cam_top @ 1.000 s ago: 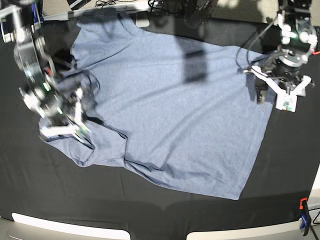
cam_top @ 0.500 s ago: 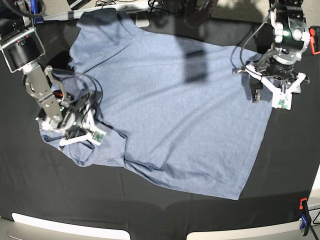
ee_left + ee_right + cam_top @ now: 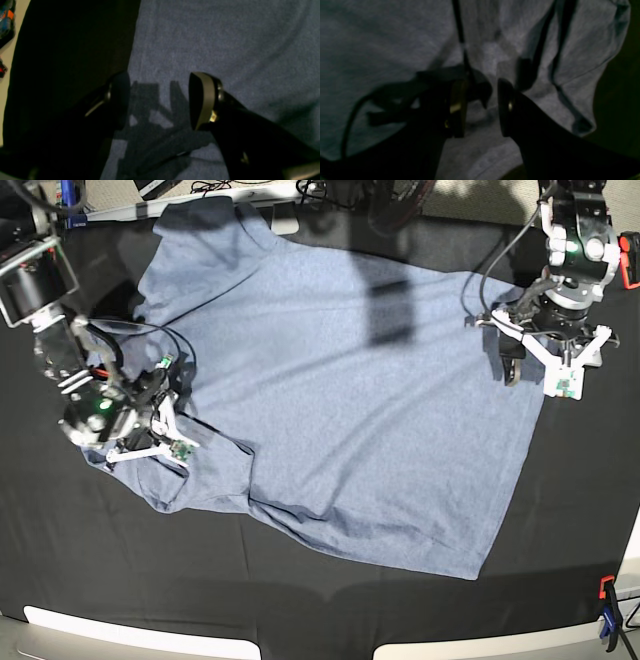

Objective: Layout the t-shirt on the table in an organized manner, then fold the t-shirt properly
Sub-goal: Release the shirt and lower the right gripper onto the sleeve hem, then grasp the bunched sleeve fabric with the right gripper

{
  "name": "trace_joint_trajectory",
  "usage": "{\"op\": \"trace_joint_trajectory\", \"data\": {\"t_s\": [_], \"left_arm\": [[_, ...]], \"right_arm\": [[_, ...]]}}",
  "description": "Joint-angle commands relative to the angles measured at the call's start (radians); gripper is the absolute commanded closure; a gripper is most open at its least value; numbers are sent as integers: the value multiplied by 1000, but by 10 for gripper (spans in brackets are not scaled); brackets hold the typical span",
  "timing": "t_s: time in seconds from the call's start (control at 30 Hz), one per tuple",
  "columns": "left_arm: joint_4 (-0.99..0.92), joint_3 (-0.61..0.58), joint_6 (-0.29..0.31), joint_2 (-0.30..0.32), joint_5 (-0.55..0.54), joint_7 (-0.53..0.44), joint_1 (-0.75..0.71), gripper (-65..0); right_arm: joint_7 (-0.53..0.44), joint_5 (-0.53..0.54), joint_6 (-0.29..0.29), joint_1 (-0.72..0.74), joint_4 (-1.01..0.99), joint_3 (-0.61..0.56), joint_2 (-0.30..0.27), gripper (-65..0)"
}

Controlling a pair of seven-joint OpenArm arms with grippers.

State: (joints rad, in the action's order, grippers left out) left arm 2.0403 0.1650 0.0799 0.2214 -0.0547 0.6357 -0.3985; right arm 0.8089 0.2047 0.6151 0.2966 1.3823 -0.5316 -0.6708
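Base view: clamp (image 3: pixel 607 615) beside table (image 3: pixel 90 560) edge

Pale floor (image 3: pixel 470 200) shows beyond the far edge of the work area, sunlit in patches. Dark cables (image 3: pixel 215 188) lie tangled there, beside a light flat panel (image 3: pixel 285 222). An orange-and-blue clamp (image 3: pixel 607 612) grips the near right corner; another clamp (image 3: pixel 628 262) sits at the far right. White strips (image 3: pixel 130 638) line the near edge. Lighting overhead, casting hard shadows.

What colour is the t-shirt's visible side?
Plain heathered blue-grey t-shirt, no lettering visible; clearest in the base view.
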Motion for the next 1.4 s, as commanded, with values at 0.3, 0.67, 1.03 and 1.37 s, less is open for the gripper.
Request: {"op": "trace_joint_trajectory", "data": {"t_s": [0.3, 0.67, 1.03, 1.37], "left_arm": [[19, 5, -4, 6, 2, -23, 5, -345], [19, 5, -4, 6, 2, -23, 5, -345], [19, 5, -4, 6, 2, -23, 5, -345], [19, 5, -4, 6, 2, -23, 5, -345]], "right_arm": [[-88, -59, 35, 2, -15, 8, -19, -192], [-164, -179, -18, 2, -42, 8, -19, -102], [-225, -247, -107, 36, -42, 8, -19, -22], [-214, -163, -35, 55, -42, 8, -19, -170]]}}
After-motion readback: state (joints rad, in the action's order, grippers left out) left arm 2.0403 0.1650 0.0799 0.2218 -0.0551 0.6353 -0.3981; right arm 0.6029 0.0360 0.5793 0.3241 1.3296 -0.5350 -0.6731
